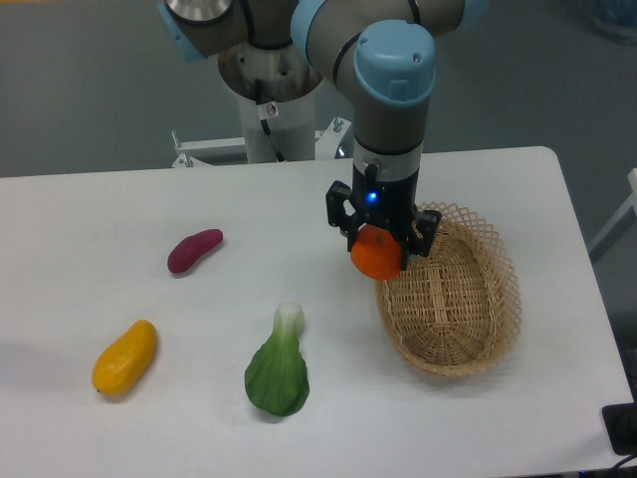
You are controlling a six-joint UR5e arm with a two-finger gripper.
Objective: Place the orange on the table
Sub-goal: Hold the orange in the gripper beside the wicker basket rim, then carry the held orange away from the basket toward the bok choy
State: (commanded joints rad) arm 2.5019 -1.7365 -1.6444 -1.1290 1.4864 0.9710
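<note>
The orange [375,255] is a small round bright-orange ball held between the black fingers of my gripper [378,249]. The gripper is shut on it and holds it in the air over the left rim of the wicker basket [453,299], above the white table [299,219]. The upper part of the orange is hidden by the gripper body.
A green bok choy [279,366] lies in front of the gripper on the table. A purple sweet potato [193,250] lies to the left. A yellow-orange mango-like fruit [124,358] lies at the front left. The robot base [269,90] stands behind the table.
</note>
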